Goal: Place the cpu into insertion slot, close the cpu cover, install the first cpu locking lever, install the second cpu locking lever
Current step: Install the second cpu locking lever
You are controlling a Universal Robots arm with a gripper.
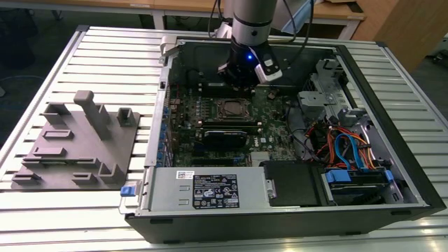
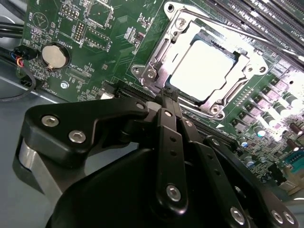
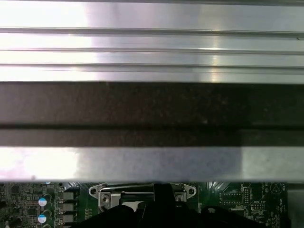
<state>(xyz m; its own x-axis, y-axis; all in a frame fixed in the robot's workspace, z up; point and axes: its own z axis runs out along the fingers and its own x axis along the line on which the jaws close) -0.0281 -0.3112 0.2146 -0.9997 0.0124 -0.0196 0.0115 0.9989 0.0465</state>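
Up close, second wrist view shows cpu [image 2: 205, 64] under cpu cover [image 2: 156, 71].

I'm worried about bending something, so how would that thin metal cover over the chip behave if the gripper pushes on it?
The cover is a thin silvery frame with a window cut through it, so it would probably flex under a hard or off-centre push. Its shiny face looks slippery. It lies flat around the chip, so it likely won't tip. The gripper sits at its edge.
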